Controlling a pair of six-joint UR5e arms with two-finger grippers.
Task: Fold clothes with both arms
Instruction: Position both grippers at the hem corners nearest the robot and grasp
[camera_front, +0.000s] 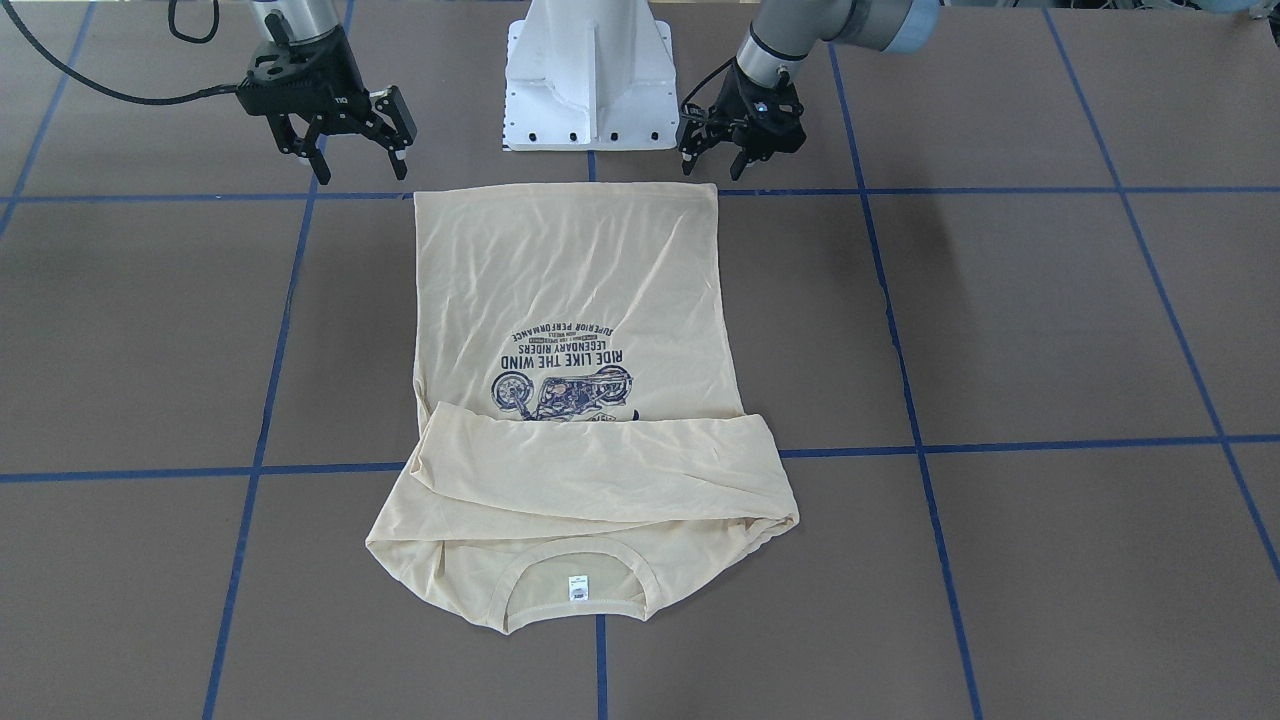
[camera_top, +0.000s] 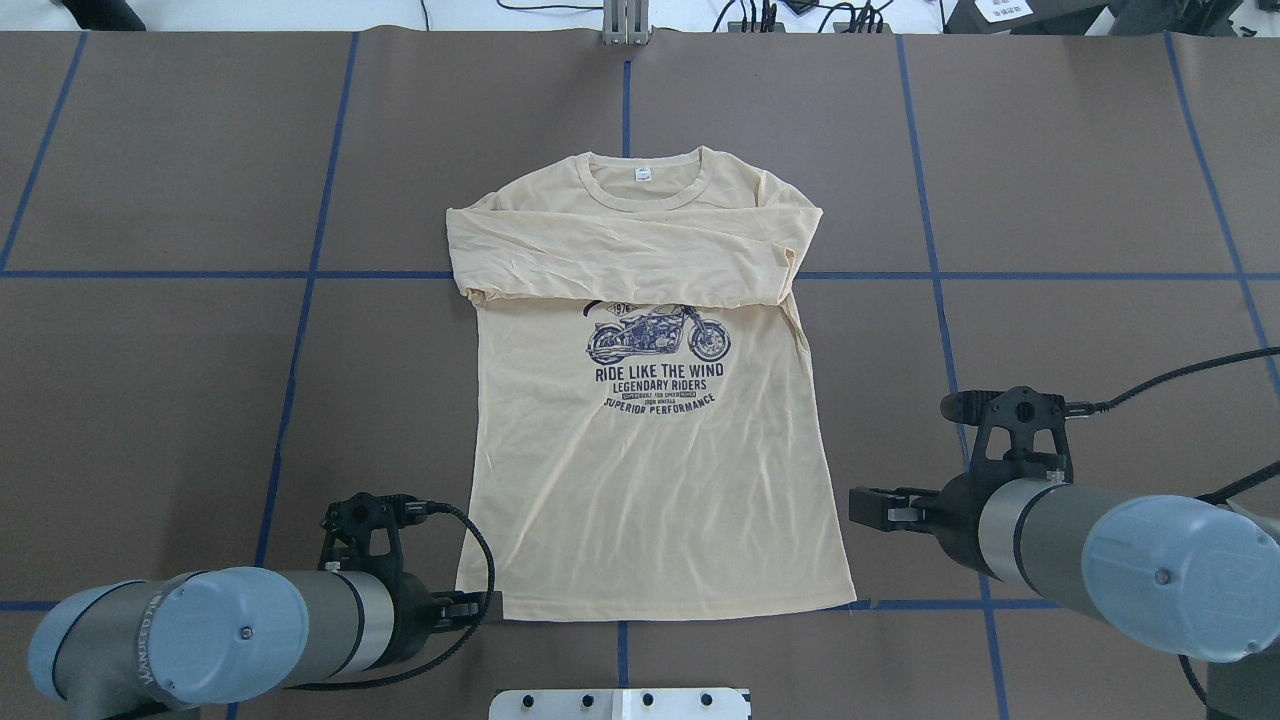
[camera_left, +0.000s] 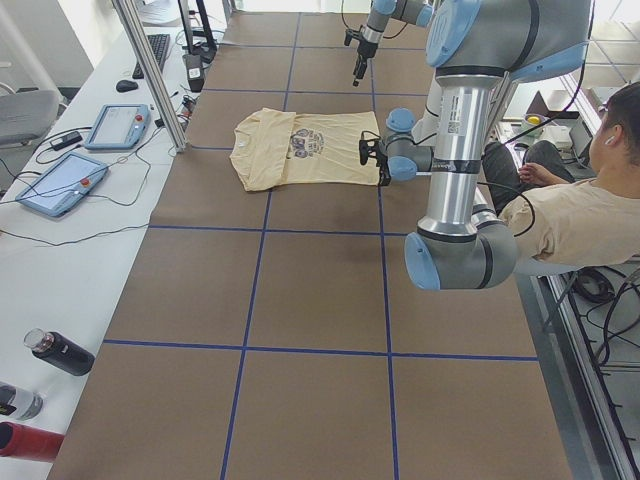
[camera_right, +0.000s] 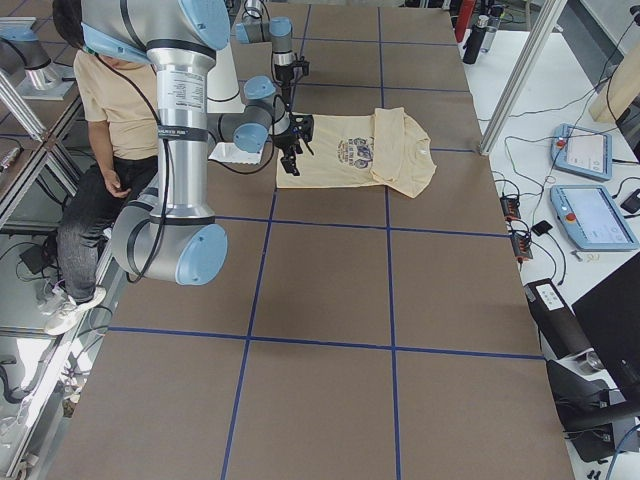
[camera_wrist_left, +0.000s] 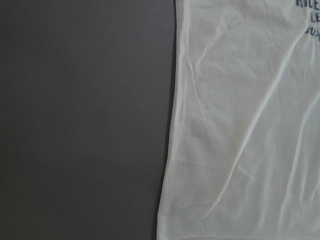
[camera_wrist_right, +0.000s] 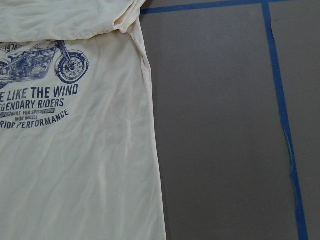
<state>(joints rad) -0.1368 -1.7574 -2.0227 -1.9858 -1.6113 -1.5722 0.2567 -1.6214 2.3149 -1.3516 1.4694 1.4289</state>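
The shirt (camera_front: 580, 280) lies flat mid-frame, sleeves folded across its chest (print partly covered); left gripper (camera_front: 713, 165) and right gripper (camera_front: 360, 168) gape empty.

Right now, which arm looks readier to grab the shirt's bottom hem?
Likely left: the left arm has its jaws open just beside the hem corner of the shirt, while the right arm sits beside the side edge, short of its corner.

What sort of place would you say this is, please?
Most likely a robotics lab or test cell. A left arm and a right arm stand at a table gridded with blue tape, a shirt laid out between them, and control tablets lie on the side bench.
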